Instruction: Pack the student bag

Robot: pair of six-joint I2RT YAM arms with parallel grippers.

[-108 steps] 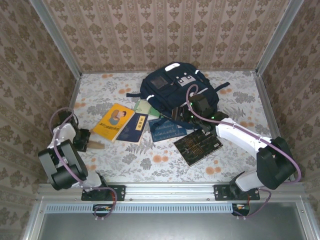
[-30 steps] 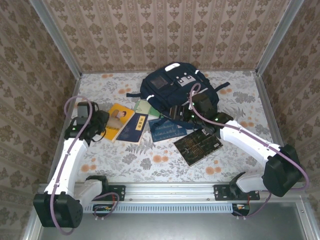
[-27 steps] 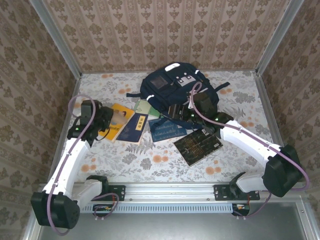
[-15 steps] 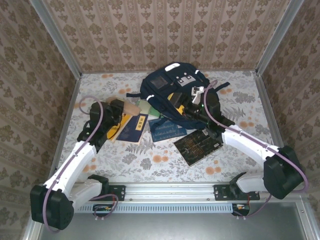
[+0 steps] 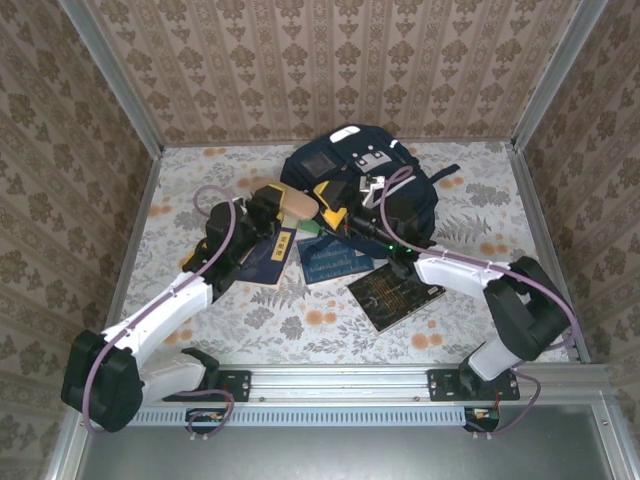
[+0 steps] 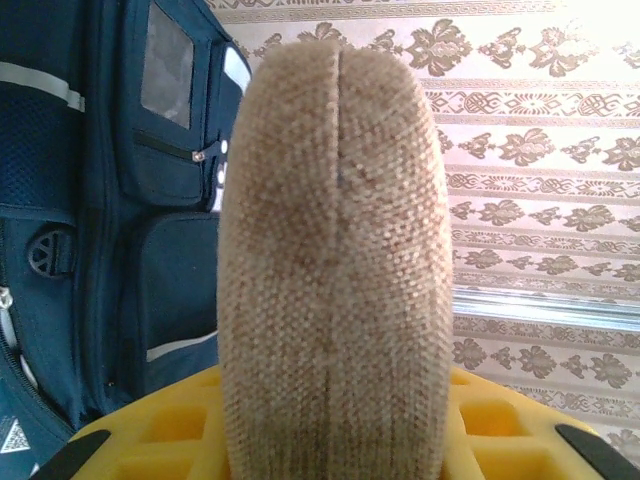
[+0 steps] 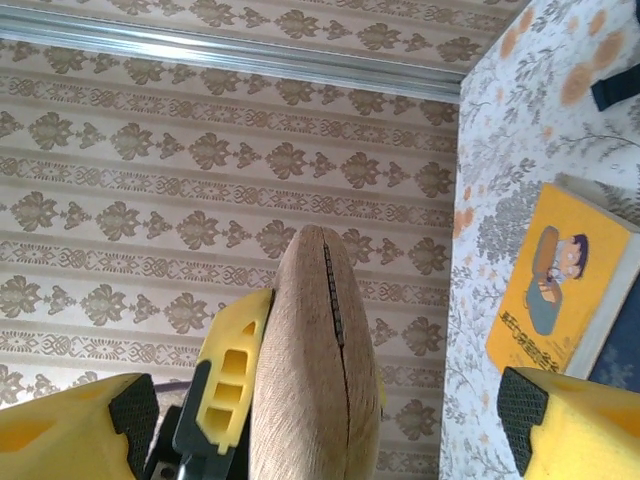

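The table (image 5: 300, 320) carries a floral cover. From its near left corner the left arm (image 5: 165, 305) reaches diagonally toward the middle. The left gripper (image 5: 274, 207) is partly closed on a tan fabric pouch (image 5: 295, 203). In the left wrist view the pouch (image 6: 335, 270) stands on end between the yellow fingers (image 6: 160, 440), with its seam running top to bottom. A navy book (image 5: 270, 255) lies flat just under this gripper. In the right wrist view a yellow book (image 7: 555, 290) lies flat on the table to the right of the pouch. Just right of the pouch in the top view is the right gripper (image 5: 333, 207), facing left. Its jaws are spread wide and hold nothing. In the right wrist view its fingers (image 7: 560, 420) stand well clear on either side of the pouch (image 7: 315, 350), and one yellow finger of the left gripper (image 7: 232, 375) presses the pouch's left face. A blue book (image 5: 335, 262) lies on the table nearer than the right gripper. The bag (image 5: 300, 175) lies at the far middle of the table, close to the back wall, with its front pockets and white patches up. Both grippers sit at its near left edge. Whether its main compartment is open cannot be told. In the left wrist view the bag (image 6: 110, 200) is left of the pouch. A dark book (image 5: 395, 290) lies rightmost, beside the right arm (image 5: 460, 270).
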